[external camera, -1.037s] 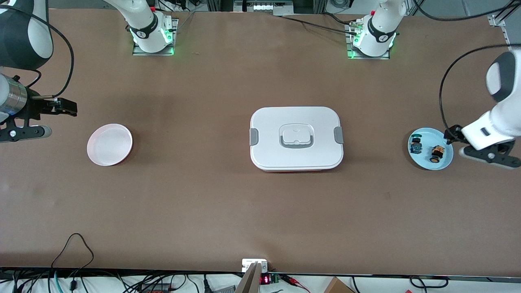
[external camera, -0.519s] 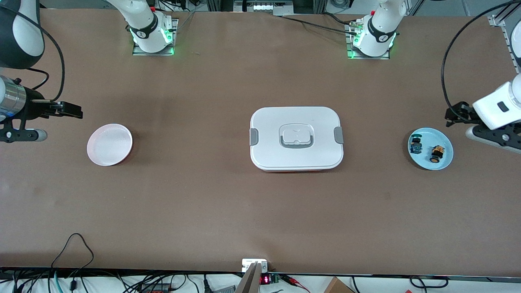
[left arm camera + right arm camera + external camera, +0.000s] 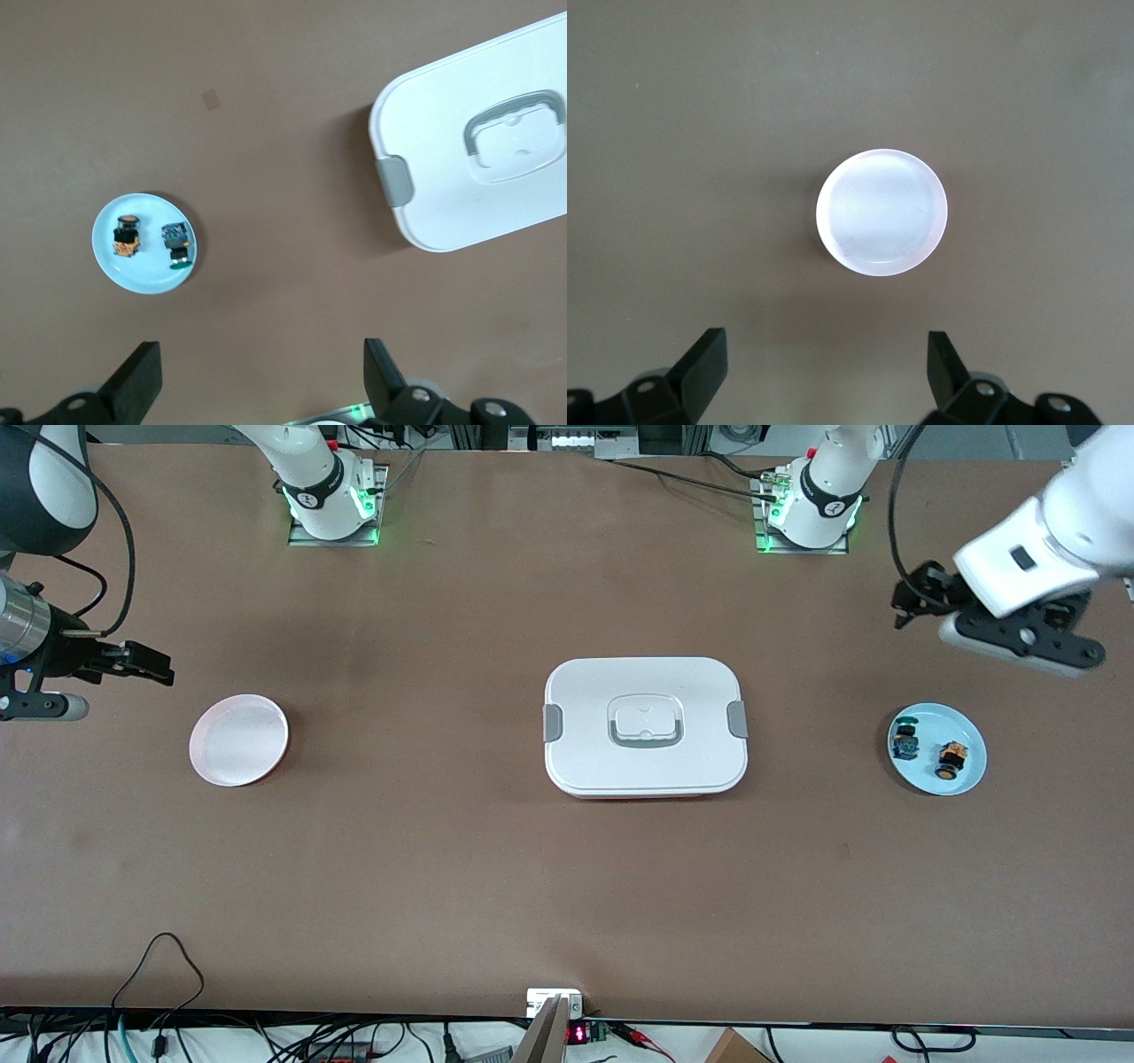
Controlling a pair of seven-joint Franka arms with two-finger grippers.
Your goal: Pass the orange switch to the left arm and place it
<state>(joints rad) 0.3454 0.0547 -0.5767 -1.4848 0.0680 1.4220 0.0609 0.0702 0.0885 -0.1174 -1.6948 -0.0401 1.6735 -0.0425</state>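
The orange switch (image 3: 951,759) lies on a light-blue plate (image 3: 926,777) at the left arm's end of the table. In the left wrist view the switch (image 3: 127,237) lies on that plate (image 3: 146,272). My left gripper (image 3: 908,598) is open and empty, high over bare table between the plate and its base; its jaws (image 3: 261,354) stand wide apart. The white box (image 3: 585,700) sits at mid-table and also shows in the left wrist view (image 3: 443,186). My right gripper (image 3: 155,664) is open and empty, up beside the pink plate (image 3: 237,740); its jaws (image 3: 824,341) are spread.
A blue-bodied switch with a green cap (image 3: 904,741) shares the light-blue plate. The pink plate (image 3: 881,212) holds nothing. The arm bases (image 3: 332,500) stand along the table's edge farthest from the front camera. Cables (image 3: 159,965) lie at the nearest edge.
My left gripper has risen from beside the light-blue plate and swung toward its base. My right gripper has shifted only slightly.
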